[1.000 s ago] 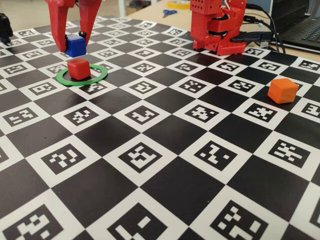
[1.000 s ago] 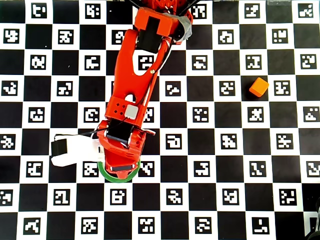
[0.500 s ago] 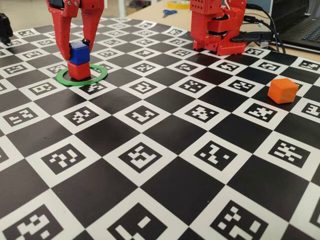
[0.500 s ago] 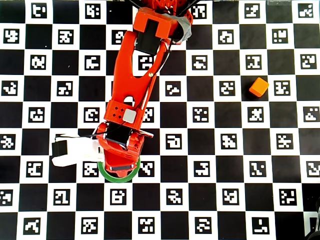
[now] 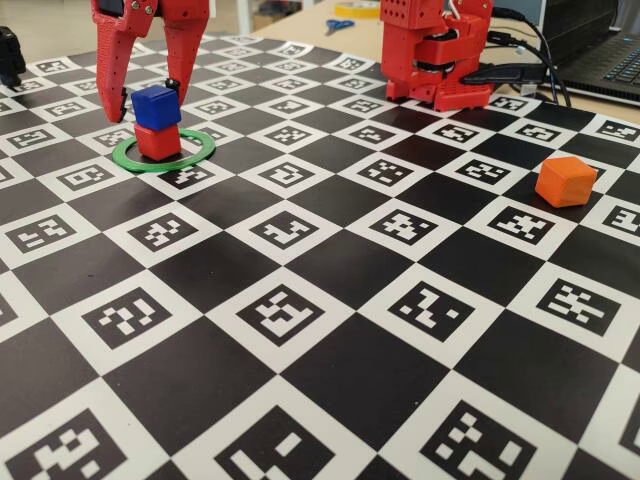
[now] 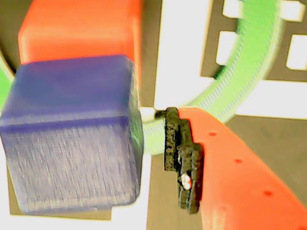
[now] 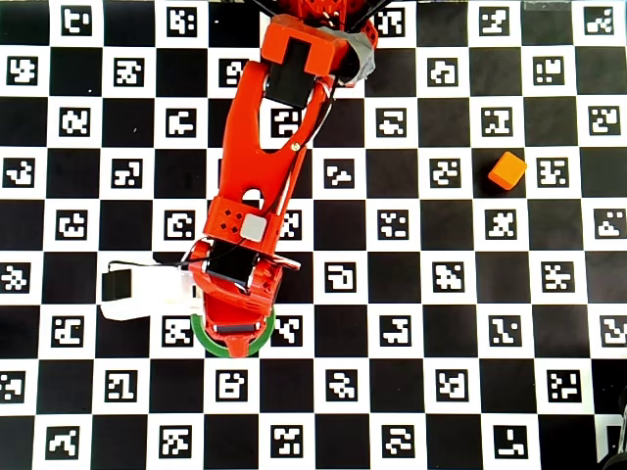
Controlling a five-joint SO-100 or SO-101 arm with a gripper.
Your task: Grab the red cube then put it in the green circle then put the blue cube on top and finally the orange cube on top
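The blue cube (image 5: pixel 156 107) rests on top of the red cube (image 5: pixel 157 142), which stands inside the green circle (image 5: pixel 210 147) at the board's far left in the fixed view. My red gripper (image 5: pixel 145 105) straddles the stack, open, with a gap on each side of the blue cube. The wrist view shows the blue cube (image 6: pixel 72 139) over the red cube (image 6: pixel 79 31), the green circle (image 6: pixel 254 57) beyond, and one black finger pad (image 6: pixel 182 158) clear of the blue face. The orange cube (image 5: pixel 565 181) lies alone at the right. From overhead, my gripper (image 7: pixel 235 328) hides both stacked cubes.
The arm's red base (image 5: pixel 435 50) stands at the back of the checkered marker board. A laptop (image 5: pixel 600 50) and cables lie behind it on the right, scissors (image 5: pixel 338 25) further back. A white bracket with a black block (image 7: pixel 132 294) juts left off the wrist.
The blue cube went from hanging over the ring to sitting on the red cube. The fingers have since spread away from it.
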